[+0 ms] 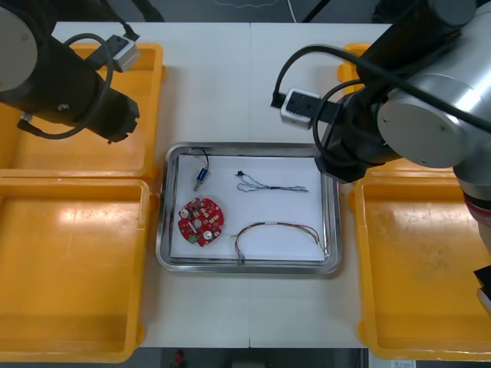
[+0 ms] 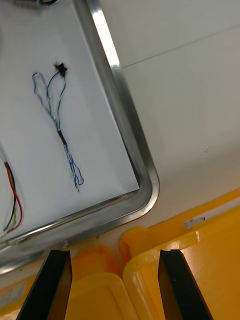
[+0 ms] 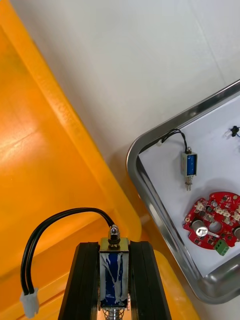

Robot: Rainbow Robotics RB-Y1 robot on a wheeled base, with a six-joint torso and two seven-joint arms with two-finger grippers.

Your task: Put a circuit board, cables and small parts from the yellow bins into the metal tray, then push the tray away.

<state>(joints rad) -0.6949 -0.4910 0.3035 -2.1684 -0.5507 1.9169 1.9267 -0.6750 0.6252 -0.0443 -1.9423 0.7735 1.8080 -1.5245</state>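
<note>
Over the far yellow bin point(image 3: 45, 150) at the left edge of the surface point(image 1: 230, 77), the left gripper point(image 3: 114, 248) is clamping a small metal part point(image 3: 114, 274). At mid-surface the metal tray point(image 1: 163, 230) is carrying the circuit board point(image 1: 201, 221) and cables point(image 1: 275, 186). Near the right-edge bins point(image 2: 210, 272), the right gripper point(image 2: 115, 256) is hovering with fingers spread, empty.

Yellow bins number four: left far bin point(image 1: 146, 146), left near bin point(image 1: 69, 261), right far bin point(image 1: 351, 55), right near bin point(image 1: 414, 261). One metal tray point(image 1: 249, 266). One round red circuit board point(image 1: 201, 221). Four cables: one blue-and-white cable point(image 2: 61, 134), one red-and-yellow cable point(image 1: 280, 225), and two black ones, tray black cable point(image 3: 175, 131) and held black cable point(image 3: 29, 270). Two small metal parts: tray part point(image 1: 200, 178), and held part point(image 3: 114, 272) clamped in the left end effector point(image 3: 114, 246).
</note>
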